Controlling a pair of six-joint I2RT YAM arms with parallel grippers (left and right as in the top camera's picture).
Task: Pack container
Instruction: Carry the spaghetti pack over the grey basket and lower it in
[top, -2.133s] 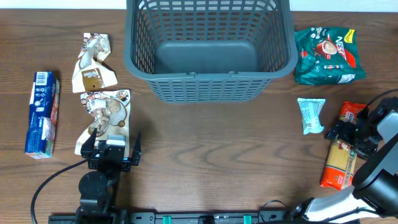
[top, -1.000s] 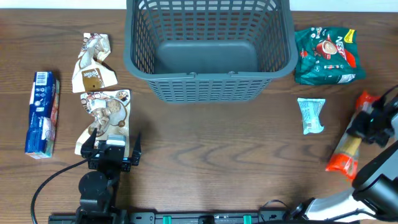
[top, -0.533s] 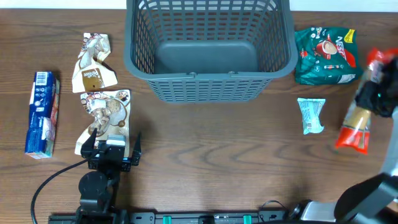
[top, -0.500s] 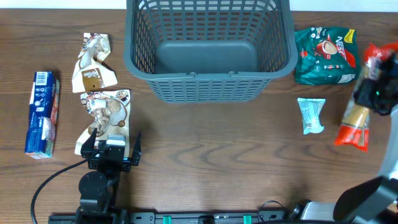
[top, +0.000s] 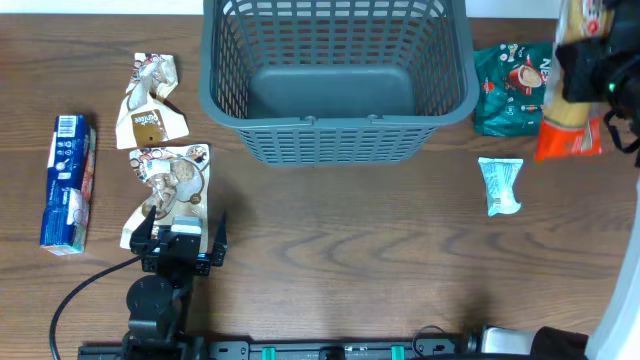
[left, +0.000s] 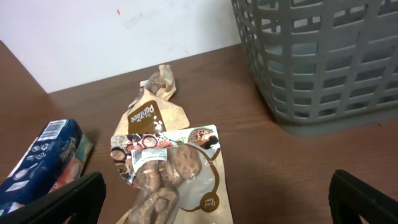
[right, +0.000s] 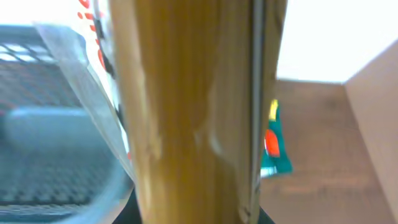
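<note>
Overhead, the container (top: 335, 142), a grey slotted basket, stands on the table (top: 360, 250) on the side far from the arms. Its mouth faces upward and its base is bare, so packets can be lowered in from above. Nothing is packed yet.

The right tool (top: 592, 72) is clamped on a long spaghetti packet (top: 567, 118), held to the right of the container near its rim and apparently clear of the table. In the right wrist view this packet (right: 186, 112) fills the frame, with the container (right: 43, 143) blurred beyond it. The grip sits partway along the packet, which probably limits swinging while so long a load is carried. The step in hand appears to be the carry toward the container's mouth.

A green coffee packet (top: 512, 90) lies just right of the container, partly overlapped in view by the held packet. A small pale packet (top: 500, 186) lies right of the container and nearer the arms than its front wall.

The left tool (top: 183, 238) has its fingers (left: 62, 199) wide apart and holds nothing. It sits left of the container over the near end of a brown snack packet (left: 174, 168), seemingly parked ready for that side's items. A second brown packet (left: 152, 112) and a blue packet (left: 43, 155) lie farther left of the container (left: 323, 62).

The spaghetti must likely be aligned with the container's long side, since a crosswise packet could catch on the flared rim.
</note>
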